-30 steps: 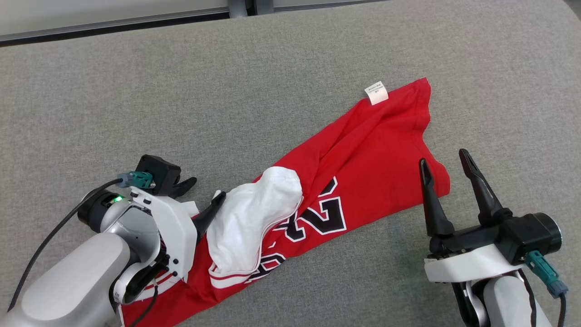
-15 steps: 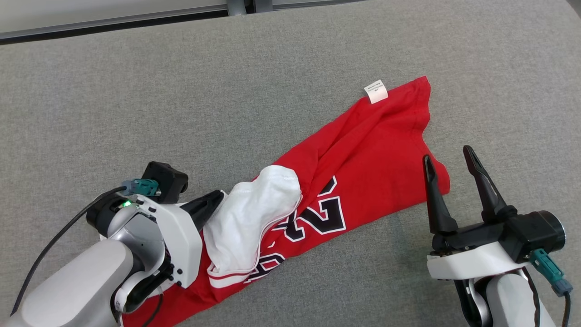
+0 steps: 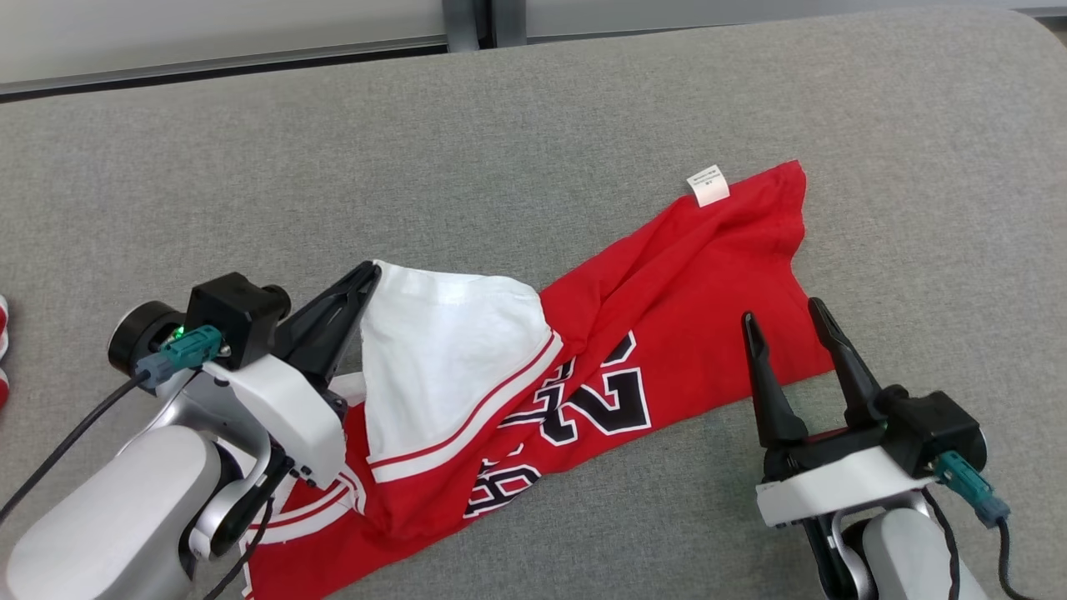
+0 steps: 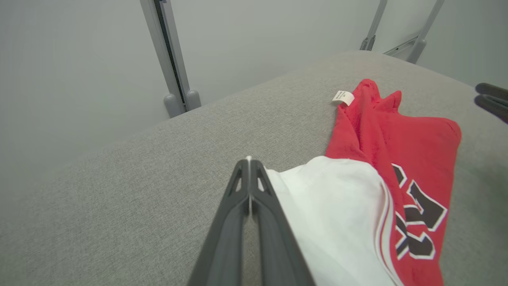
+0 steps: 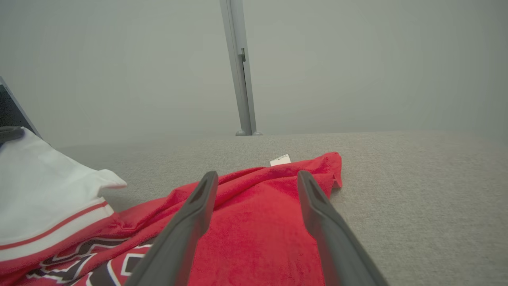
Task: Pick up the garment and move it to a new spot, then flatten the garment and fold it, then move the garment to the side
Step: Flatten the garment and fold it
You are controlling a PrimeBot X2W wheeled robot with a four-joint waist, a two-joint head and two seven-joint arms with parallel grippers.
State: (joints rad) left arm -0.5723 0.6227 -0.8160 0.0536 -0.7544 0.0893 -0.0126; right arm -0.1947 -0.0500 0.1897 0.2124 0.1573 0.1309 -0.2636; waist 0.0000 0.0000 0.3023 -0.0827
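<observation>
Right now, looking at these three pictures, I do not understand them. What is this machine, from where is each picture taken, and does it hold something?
It is a robot with two arms, each ending in a dark two-fingered pincer. One picture looks down from its head; the other two come from cameras on its wrists, looking along the fingers. On the grey padded surface lies a red jersey with a white part. The left pincer is closed on the edge of that white part, holding it up. The right pincer is open over the jersey's red end and holds nothing.
</observation>
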